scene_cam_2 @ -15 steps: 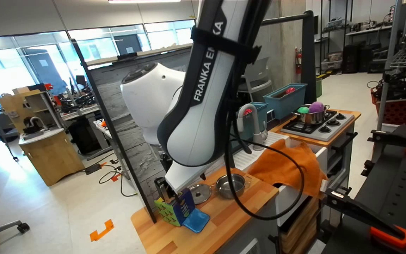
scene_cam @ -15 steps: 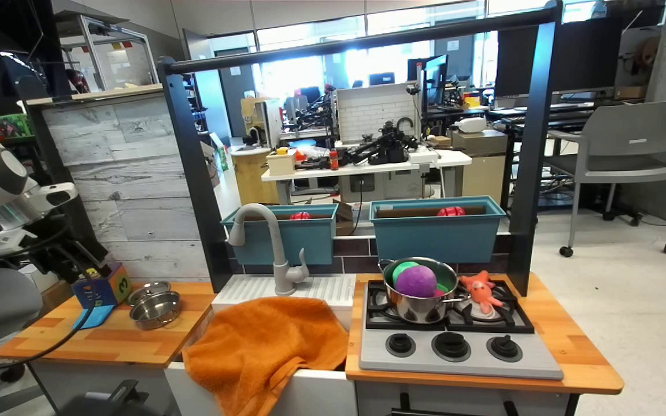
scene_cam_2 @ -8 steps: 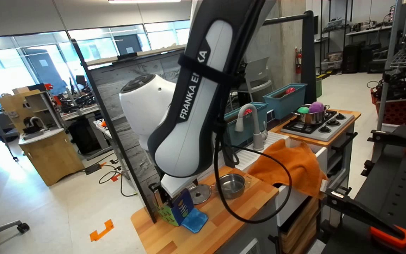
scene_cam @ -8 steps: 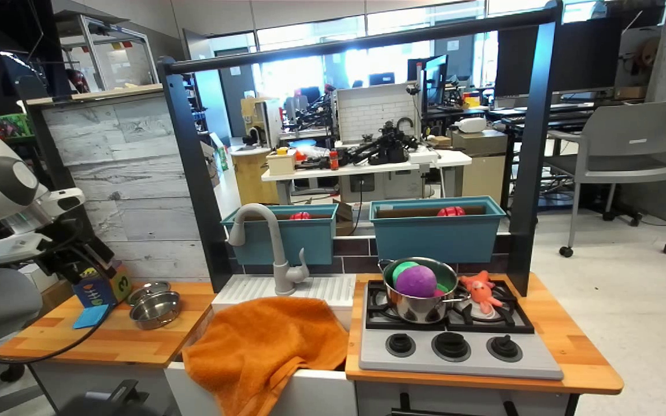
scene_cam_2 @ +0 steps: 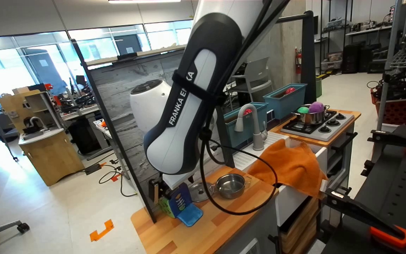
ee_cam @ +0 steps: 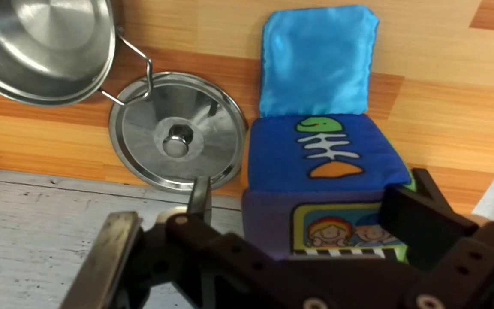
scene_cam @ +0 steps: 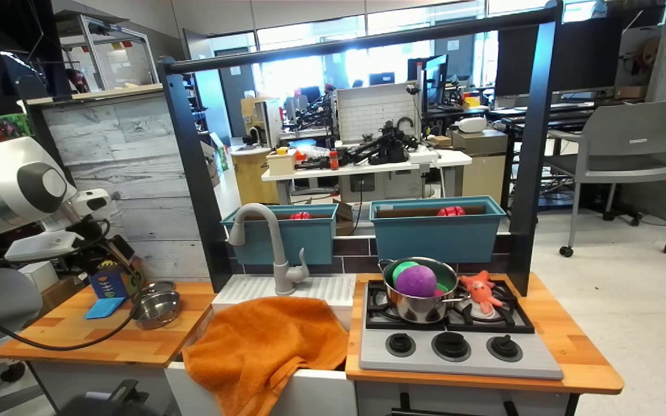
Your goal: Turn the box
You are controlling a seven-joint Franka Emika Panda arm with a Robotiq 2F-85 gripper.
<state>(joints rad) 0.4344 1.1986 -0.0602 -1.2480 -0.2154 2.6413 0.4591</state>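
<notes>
The box (ee_cam: 281, 159) is a soft cube with a blue fish-bone face, a purple face with a picture of two children, and a light blue flap (ee_cam: 315, 64) lying on the counter. It stands on the wooden counter in both exterior views (scene_cam: 104, 284) (scene_cam_2: 181, 200). My gripper (ee_cam: 302, 197) is open around the box's top from the panel side. The finger on the right of the wrist view lies against the box's right edge. The finger on the left is apart from the box. In both exterior views the gripper (scene_cam: 116, 257) (scene_cam_2: 162, 188) is at the box, partly hidden by the arm.
A shiny steel pot (ee_cam: 71, 56) and its lid (ee_cam: 144, 146) lie beside the box, the lid close to it. A grey wood-look panel (scene_cam: 130, 167) rises behind. The arm's black cable (scene_cam_2: 275, 176) loops over the counter. An orange towel (scene_cam: 269, 341) covers the sink.
The arm has moved right in an exterior view, toward the lid. The box and its flap have shifted the same way, closer to the lid and pot.
</notes>
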